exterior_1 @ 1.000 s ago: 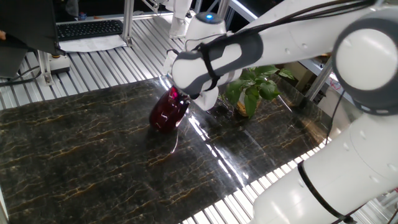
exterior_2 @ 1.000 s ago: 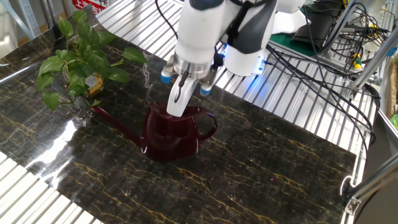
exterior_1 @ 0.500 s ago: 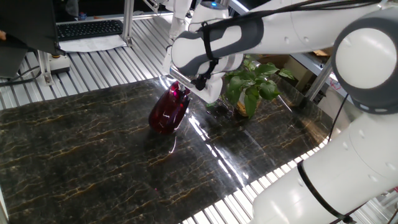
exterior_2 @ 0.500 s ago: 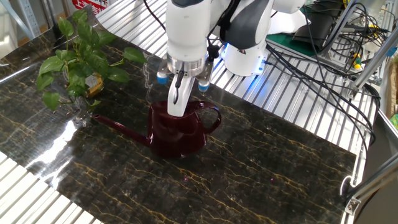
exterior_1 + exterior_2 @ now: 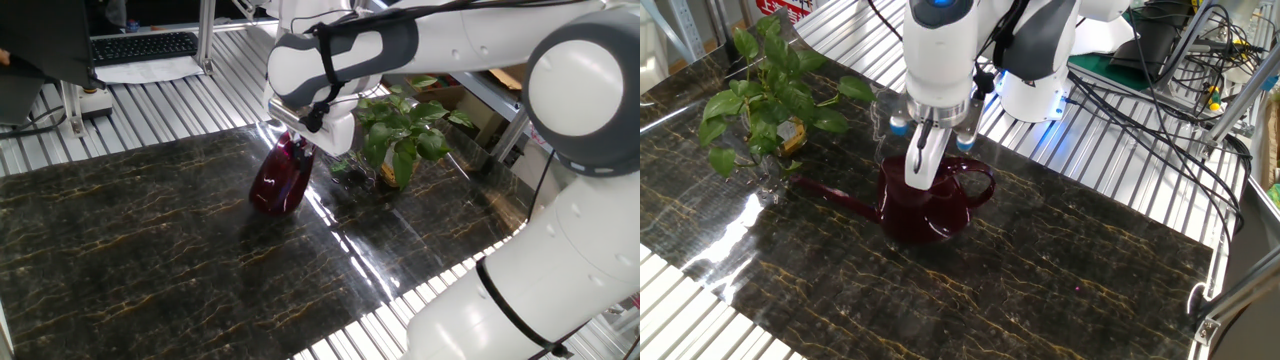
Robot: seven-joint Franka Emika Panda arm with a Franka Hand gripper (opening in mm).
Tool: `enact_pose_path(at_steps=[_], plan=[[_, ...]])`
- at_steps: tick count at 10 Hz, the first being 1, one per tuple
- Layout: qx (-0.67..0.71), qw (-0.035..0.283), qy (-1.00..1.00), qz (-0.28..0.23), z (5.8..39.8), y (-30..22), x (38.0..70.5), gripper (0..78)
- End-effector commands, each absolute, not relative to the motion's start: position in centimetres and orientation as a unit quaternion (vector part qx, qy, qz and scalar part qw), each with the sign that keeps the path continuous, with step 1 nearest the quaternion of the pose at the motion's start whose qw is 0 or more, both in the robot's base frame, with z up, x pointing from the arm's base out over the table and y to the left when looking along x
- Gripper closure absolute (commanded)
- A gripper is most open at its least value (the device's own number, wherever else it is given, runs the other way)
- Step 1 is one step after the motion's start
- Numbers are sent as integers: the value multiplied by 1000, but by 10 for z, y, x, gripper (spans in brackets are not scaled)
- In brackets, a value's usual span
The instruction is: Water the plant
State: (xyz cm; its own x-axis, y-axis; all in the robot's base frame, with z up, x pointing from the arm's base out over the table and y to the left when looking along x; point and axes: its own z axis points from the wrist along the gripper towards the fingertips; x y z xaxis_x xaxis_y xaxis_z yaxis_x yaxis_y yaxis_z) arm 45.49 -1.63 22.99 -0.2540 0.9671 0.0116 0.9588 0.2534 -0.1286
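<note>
- Closed on the top of the watering can (image 5: pixel 925 205), from what you can make out — the gripper (image 5: pixel 921 172) has its fingers (image 5: pixel 917 160) closed on the can's upper edge near the handle, though the exact contact is hidden by the white pads.
- Directly under the jaws, the can's dark red body looks lifted or tipped slightly off the table (image 5: pixel 1060 270); in one fixed view it leans, with its base just above the marble.
- Out from the jaws, on the side away from the handle, the long spout (image 5: pixel 835 190) runs low towards the plant (image 5: pixel 765 95), and its tip ends just short of the pot.
- Beyond the spout tip stands the plant, upright, near the table edge; its leaves spread above and to either side of the spout's line. In the one fixed view it sits just behind the wrist (image 5: pixel 330 130).
- My judgement: you are at the lift-and-carry step, with pouring not yet begun.
- What could go wrong for you:
  - A pinch on a thin, smooth rim may let the can swing or slip once its weight hangs from the jaws.
  - Low travel could drive the spout into the pot and push the plant over or off the nearby edge.
  - Tilting early would spill onto the marble — short of the soil.
</note>
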Motion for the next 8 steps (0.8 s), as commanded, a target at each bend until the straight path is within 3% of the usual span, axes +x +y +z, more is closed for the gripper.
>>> enact_pose_path(at_steps=[1,6,8], plan=[[-689,33,-722,57,249,-20,460,764],[-747,28,-662,43,270,-22,455,764],[-759,42,-650,25,273,-23,454,764]])
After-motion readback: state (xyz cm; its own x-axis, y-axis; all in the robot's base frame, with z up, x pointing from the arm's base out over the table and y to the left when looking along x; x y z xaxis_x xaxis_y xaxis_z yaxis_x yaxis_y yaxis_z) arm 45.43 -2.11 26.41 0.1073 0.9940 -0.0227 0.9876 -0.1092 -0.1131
